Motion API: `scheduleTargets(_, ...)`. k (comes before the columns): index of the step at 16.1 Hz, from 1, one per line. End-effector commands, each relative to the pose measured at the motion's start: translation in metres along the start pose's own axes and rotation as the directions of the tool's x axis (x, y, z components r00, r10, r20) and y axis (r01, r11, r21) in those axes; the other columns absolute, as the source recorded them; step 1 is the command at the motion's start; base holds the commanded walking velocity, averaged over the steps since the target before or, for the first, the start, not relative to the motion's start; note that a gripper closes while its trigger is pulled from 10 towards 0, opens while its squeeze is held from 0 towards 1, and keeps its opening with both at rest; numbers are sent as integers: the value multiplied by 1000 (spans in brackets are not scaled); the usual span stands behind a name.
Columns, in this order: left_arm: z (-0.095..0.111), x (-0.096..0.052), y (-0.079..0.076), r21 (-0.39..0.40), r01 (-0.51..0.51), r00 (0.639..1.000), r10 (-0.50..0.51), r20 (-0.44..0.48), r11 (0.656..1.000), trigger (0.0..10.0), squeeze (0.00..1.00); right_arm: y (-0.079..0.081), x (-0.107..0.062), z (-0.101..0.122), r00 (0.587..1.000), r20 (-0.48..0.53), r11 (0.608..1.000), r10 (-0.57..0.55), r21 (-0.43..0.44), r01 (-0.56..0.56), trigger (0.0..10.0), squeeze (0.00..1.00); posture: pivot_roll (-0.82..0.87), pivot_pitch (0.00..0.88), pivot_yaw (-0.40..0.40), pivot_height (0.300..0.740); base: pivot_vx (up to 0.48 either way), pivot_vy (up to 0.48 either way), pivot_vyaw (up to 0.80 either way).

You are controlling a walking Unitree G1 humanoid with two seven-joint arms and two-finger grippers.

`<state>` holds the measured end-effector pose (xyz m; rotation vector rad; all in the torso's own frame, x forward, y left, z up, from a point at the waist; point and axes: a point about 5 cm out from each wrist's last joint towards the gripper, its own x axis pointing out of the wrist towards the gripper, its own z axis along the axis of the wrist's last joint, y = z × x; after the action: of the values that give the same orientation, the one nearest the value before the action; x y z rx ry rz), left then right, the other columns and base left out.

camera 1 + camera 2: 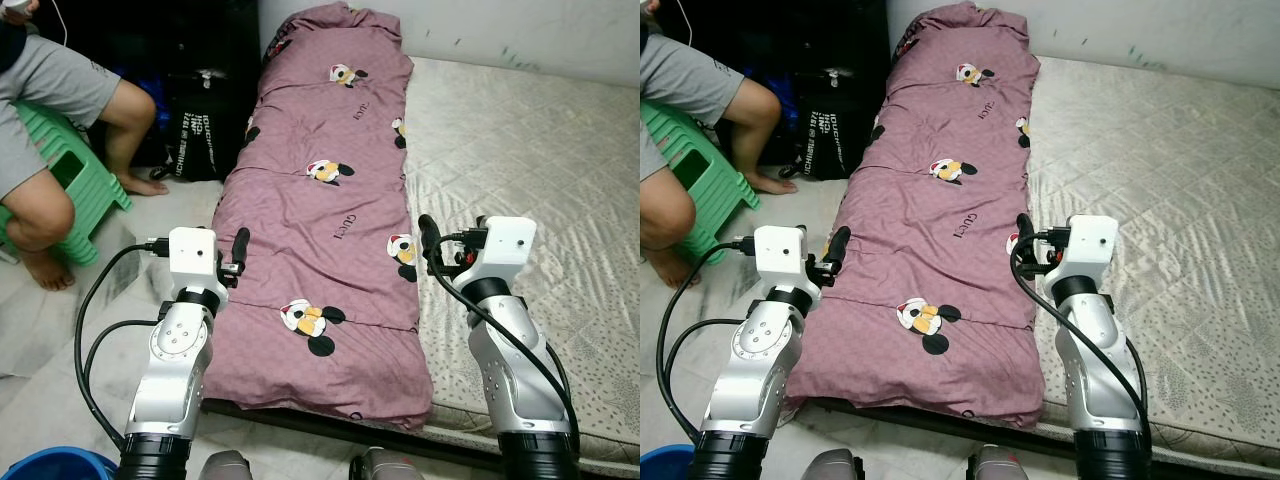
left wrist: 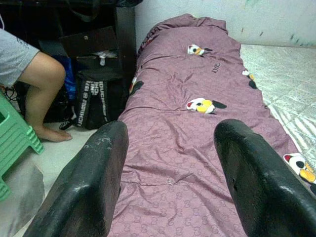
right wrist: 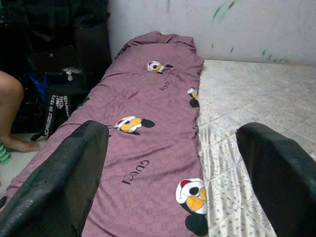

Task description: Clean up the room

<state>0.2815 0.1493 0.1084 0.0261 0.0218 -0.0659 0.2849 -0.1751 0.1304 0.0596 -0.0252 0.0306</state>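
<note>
A purple blanket printed with cartoon mice lies folded in a long strip along the left side of a pale patterned mattress. My left gripper hovers open over the blanket's left edge near the foot end; in the left wrist view its fingers stand wide apart with nothing between them. Over the blanket's right edge, where it meets the bare mattress, my right gripper is held open. Its fingers frame the blanket and the mattress, empty.
A person sits on a green plastic stool at the left, bare feet on the floor. A black bag stands against dark furniture beside the bed. A blue bucket rim shows at the lower left. A white wall runs behind the mattress.
</note>
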Motion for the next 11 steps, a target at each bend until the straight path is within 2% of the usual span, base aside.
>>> scheduleTargets(1,-1,0,1,4,4,1000,-4,-3,1000,10000,0,0,1,0,1000,2,1000,7,-4,-7,10000,0,-57,63,-7,740,0,0,0)
scheduleTargets(4,-1,0,1,-3,6,1000,-6,-4,1000,10000,0,1,2,0,1000,0,1000,13,-7,-13,10000,0,-56,63,-9,740,0,0,0)
scheduleTargets(6,-1,0,2,-40,-6,1000,6,-1,999,10000,0,1,2,-1,1000,0,1000,15,-9,-15,10000,0,-55,62,-10,740,0,0,0)
scheduleTargets(7,-1,0,2,-19,-9,1000,9,-2,1000,10000,0,1,2,-1,1000,-1,1000,17,-11,-17,10000,0,-53,62,-11,740,0,0,0)
scheduleTargets(11,-2,-1,2,-30,-4,1000,4,-5,1000,10000,0,1,2,-2,1000,-4,1000,19,-15,-19,10000,0,-54,66,-11,740,0,0,0)
